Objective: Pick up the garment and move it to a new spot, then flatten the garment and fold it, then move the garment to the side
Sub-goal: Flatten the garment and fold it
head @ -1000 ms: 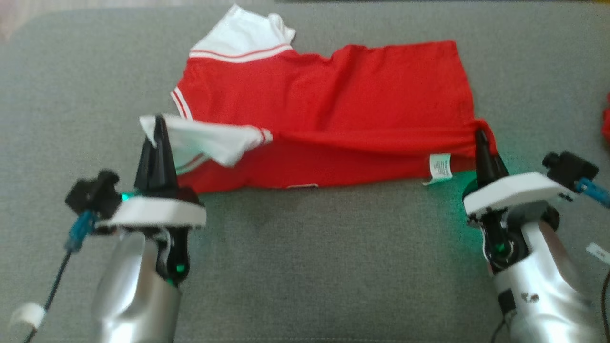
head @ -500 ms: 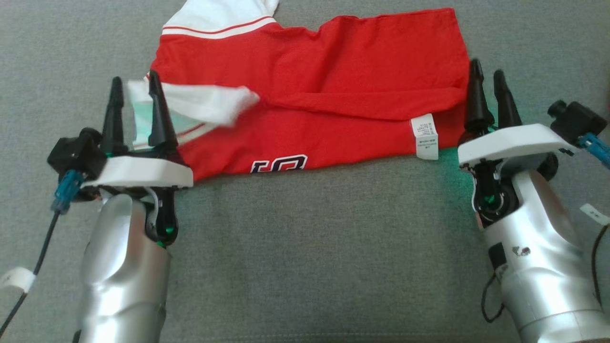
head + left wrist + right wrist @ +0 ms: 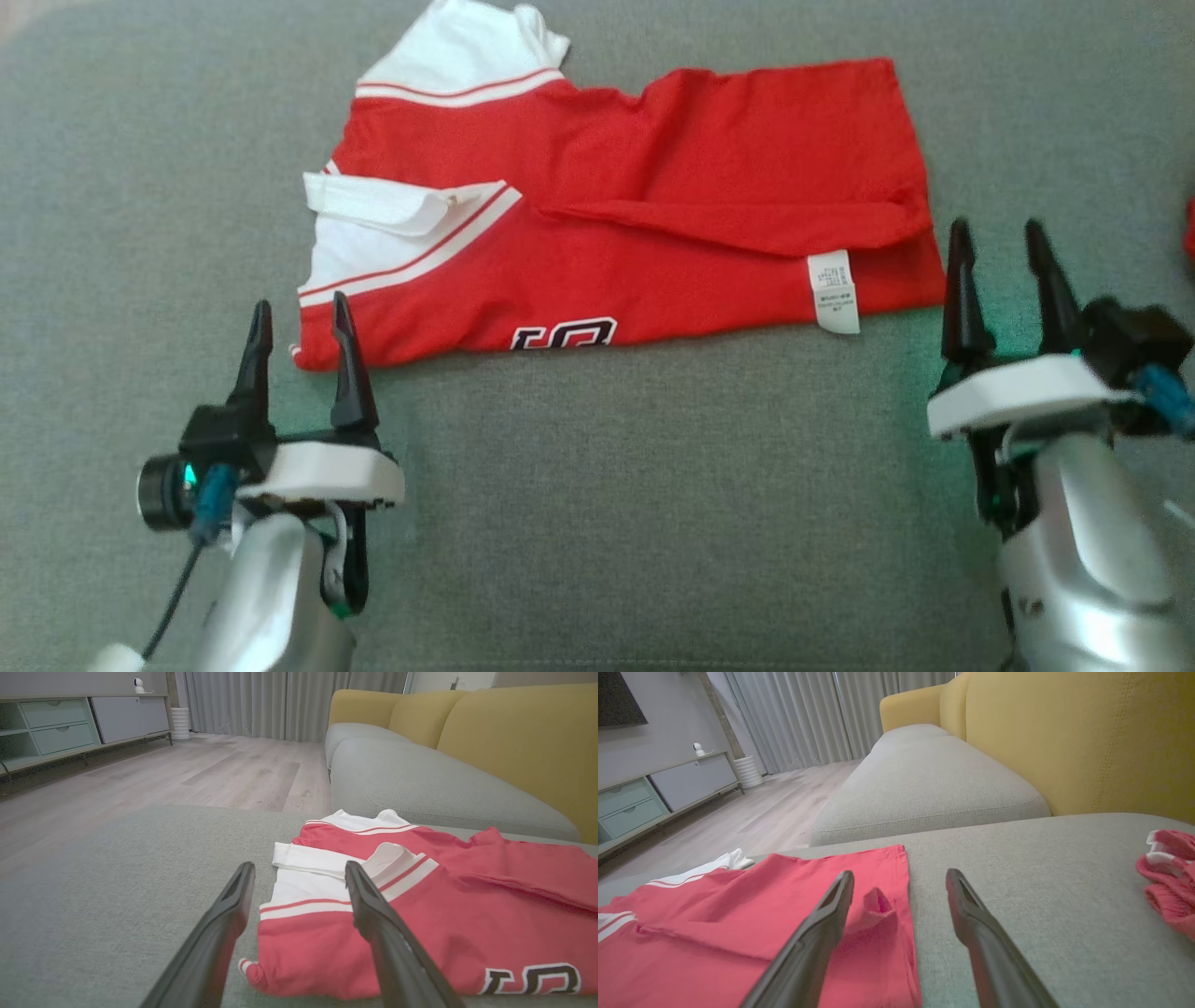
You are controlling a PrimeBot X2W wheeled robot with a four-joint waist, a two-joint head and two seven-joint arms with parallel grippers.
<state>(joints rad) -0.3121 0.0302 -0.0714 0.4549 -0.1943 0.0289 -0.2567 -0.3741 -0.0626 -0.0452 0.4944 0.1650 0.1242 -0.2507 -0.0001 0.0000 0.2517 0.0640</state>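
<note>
Both grippers empty, nothing held. Left gripper (image 3: pixel 300 303): fingers apart. Right gripper (image 3: pixel 995 229): fingers apart as well.

The red garment (image 3: pixel 653 215) lies spread on the grey cushion (image 3: pixel 607 485), just ahead of both grippers and between them. Its near corner sits right at the left gripper's fingertips, partly in the gap between the fingers in the left wrist view; can't tell if it's touching. Its hem end is just inside the right gripper, beside that gripper's inner finger. The gap between the right fingers is over bare cushion.

Progress, my read:
- The garment looks placed and mostly flat.
- One lengthwise fold looks in: a red flap lies across the middle and the white sleeve (image 3: pixel 392 201) is turned in over the body.
- The care label (image 3: pixel 834 291) shows near the right gripper.

Left to do, I'd say:
- Smooth the wrinkles near the far edge.
- At least one more fold to shorten it.
- Move it to the side.

A second red bundle (image 3: pixel 1169 877) sits outboard of the right gripper, well apart from the garment.
</note>
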